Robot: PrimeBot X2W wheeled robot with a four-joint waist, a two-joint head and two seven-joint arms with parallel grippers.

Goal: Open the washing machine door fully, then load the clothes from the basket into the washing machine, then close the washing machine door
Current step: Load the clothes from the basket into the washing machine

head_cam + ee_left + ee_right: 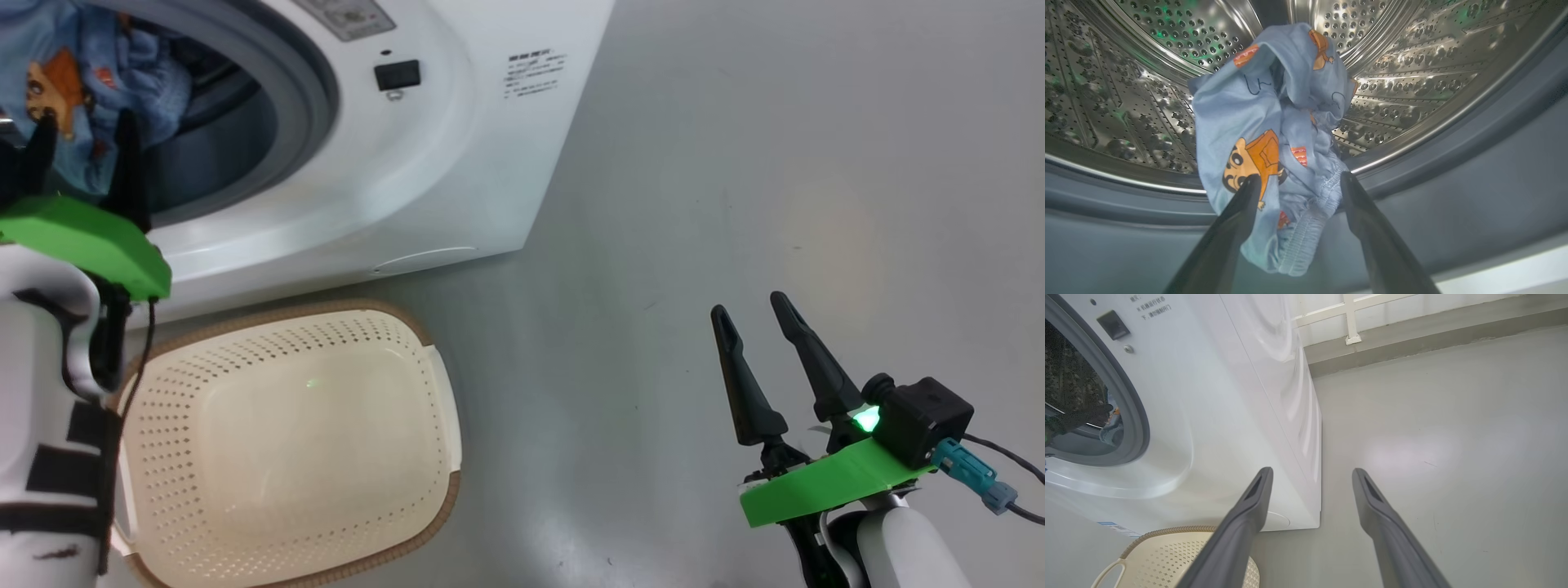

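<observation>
The clothes hang bunched in the mouth of the washing machine, between the two fingers of the left gripper. Those fingers stand spread wide. The fabric fills the gap between them, and its elastic hem lies against the tip at that view's right. Whether they press it I cannot tell.

The left wrist view shows the perforated steel drum behind the fabric and the grey gasket under its lower end. The head view catches a blue fold of the fabric inside the machine's opening. It also shows the basket, its smooth bottom in full sight, on the floor just in front of the machine.

The right gripper hangs well to the right of the machine, fingers parted over bare floor. The right wrist view shows the machine's side panel, open floor beside it, and a wall base behind.
</observation>
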